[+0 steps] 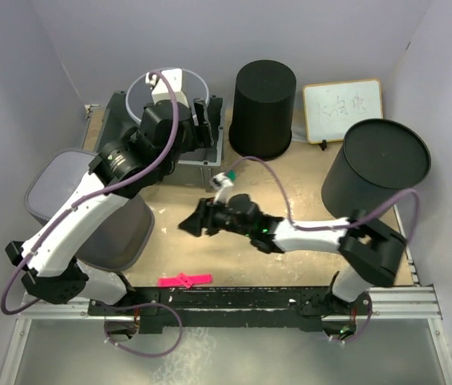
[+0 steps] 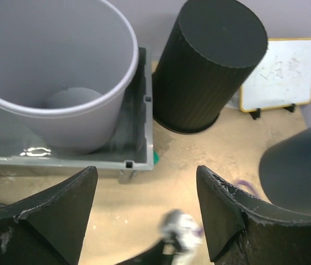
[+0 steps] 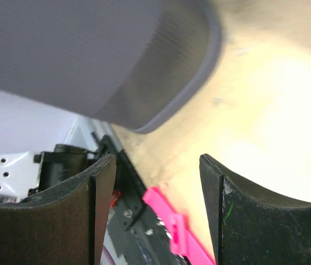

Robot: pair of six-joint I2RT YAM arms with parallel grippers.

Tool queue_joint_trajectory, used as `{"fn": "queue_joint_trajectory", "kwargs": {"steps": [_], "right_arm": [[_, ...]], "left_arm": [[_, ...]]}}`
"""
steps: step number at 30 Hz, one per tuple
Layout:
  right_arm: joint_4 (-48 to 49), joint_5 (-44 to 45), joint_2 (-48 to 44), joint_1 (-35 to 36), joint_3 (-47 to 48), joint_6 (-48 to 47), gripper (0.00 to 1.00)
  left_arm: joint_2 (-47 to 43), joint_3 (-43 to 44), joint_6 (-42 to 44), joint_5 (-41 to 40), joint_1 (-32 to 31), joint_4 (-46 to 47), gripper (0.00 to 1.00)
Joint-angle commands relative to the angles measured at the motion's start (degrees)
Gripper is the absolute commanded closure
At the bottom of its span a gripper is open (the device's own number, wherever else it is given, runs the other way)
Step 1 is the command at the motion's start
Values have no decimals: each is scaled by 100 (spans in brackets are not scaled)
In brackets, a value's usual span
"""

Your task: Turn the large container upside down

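Note:
The large grey container point(image 1: 122, 233) stands at the table's left, partly under my left arm; a flat closed face seems to be on top. It fills the top of the right wrist view point(image 3: 89, 55). My right gripper point(image 1: 194, 220) is open and empty, low over the table just right of the container, pointing at it; its jaws point(image 3: 155, 204) stand wide apart. My left gripper point(image 1: 207, 132) is open and empty, held high at the back over the tray's right end; in its own view point(image 2: 147, 204) the table and part of my right arm below show between the jaws.
A round grey bucket point(image 2: 51, 72) sits upright in a grey tray point(image 2: 139, 160) at the back left. Two black cylinders point(image 1: 264, 108) point(image 1: 374, 172), a small whiteboard point(image 1: 343, 108) and a pink clip point(image 1: 184, 280) near the front rail also stand around.

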Motion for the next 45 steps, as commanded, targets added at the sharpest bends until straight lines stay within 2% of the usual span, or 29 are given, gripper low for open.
{"fn": "queue_joint_trajectory", "kwargs": {"steps": [1, 6, 9, 12, 15, 17, 19, 21, 22, 23, 25, 27, 35, 37, 41, 45], "right_arm": [[-928, 900, -1491, -358, -865, -471, 34], [-2859, 2303, -3442, -423, -1315, -976, 30], [-3816, 3040, -4395, -435, -1277, -1137, 28], [-4565, 3622, -5157, -437, -1136, -1238, 27], [-5138, 4020, -5759, -437, -1016, -1263, 26], [-5415, 4205, -6009, -437, -976, -1243, 26], [-5618, 4338, -6165, -437, -982, -1198, 26], [-5743, 4402, -6244, -437, -983, -1162, 25], [-5777, 4404, -6252, -437, -991, -1151, 25], [-5801, 4398, -6254, -437, -995, -1142, 25], [-5825, 4369, -6221, -437, -978, -1112, 25], [-5819, 4326, -6167, -437, -978, -1090, 25], [-5676, 4177, -5969, -437, -989, -1037, 25], [-5695, 4171, -5963, -432, -955, -1022, 25], [-5911, 4363, -6033, -437, -805, -998, 25], [-6182, 4882, -6193, -437, -441, -1254, 25]], "left_arm": [[488, 715, 547, -367, 321, 3, 30], [1549, 1593, 1089, 464, 1160, -150, 25], [1939, 1678, 1404, 789, 1413, 305, 25], [2495, 2004, 1561, 1496, 1856, 361, 25], [3116, 2461, 1804, 1810, 2045, 90, 27], [3331, 2455, 1844, 2109, 2116, 90, 28], [3510, 2419, 1894, 2288, 2126, 56, 30], [3687, 2453, 1894, 2336, 2126, -11, 36], [3737, 2455, 1898, 2353, 2126, -36, 44], [3770, 2457, 1910, 2371, 2126, -39, 55], [3709, 2450, 1891, 2338, 2124, 0, 88], [3527, 2429, 1877, 2297, 2118, 109, 99], [2748, 2698, 2174, 1950, 2003, 617, 100], [2589, 2983, 2294, 1683, 1806, 612, 100], [2234, 3451, 2546, 994, 1009, 582, 100], [1725, 3468, 1825, 1753, 870, 415, 100]]}}
